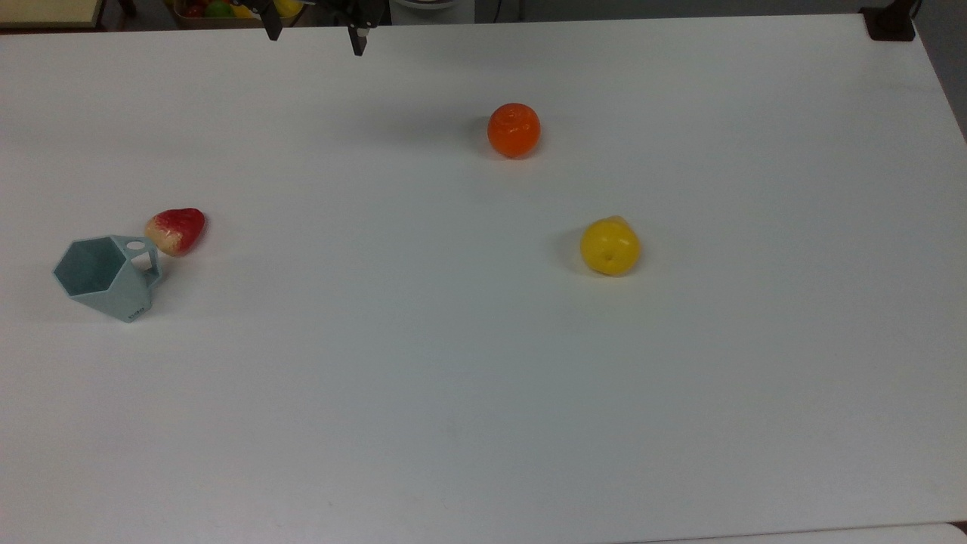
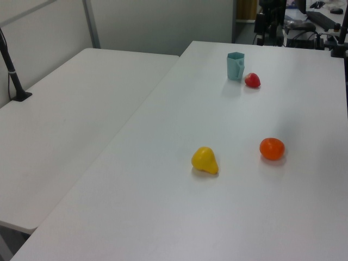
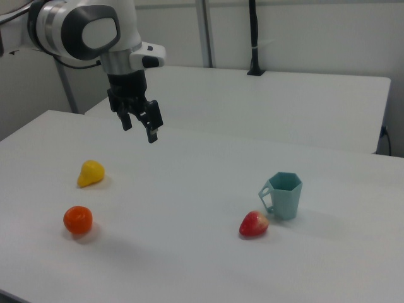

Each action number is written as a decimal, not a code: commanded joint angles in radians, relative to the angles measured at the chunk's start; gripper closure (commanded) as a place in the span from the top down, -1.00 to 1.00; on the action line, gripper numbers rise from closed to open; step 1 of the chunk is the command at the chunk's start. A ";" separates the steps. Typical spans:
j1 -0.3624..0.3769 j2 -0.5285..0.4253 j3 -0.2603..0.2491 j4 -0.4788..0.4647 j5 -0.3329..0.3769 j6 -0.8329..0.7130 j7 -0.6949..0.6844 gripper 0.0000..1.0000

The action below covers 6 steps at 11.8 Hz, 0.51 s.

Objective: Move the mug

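The mug (image 3: 285,196) stands upright and empty on the white table (image 3: 189,189), well away from the gripper (image 3: 139,125) at the right view's right — its handle points toward the strawberry (image 3: 254,224) just beside it. The gripper hangs above the table, fingers spread wide, holding nothing. A yellow pear (image 3: 91,173) and an orange (image 3: 78,219) lie below it.

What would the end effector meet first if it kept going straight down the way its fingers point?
Most likely bare table. The open end effector hangs fingers-down above it, with the pear, orange, strawberry and mug all off to the sides; depth is uncertain.
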 commanded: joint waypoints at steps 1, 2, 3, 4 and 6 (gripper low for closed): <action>0.004 -0.011 -0.006 0.007 0.008 -0.029 -0.016 1.00; 0.003 -0.011 -0.006 0.007 0.011 -0.029 -0.015 1.00; 0.004 -0.010 -0.006 0.007 0.015 -0.024 -0.015 1.00; 0.006 -0.008 -0.006 0.007 0.018 -0.024 -0.015 1.00; 0.004 -0.003 -0.006 0.007 0.021 -0.021 -0.013 1.00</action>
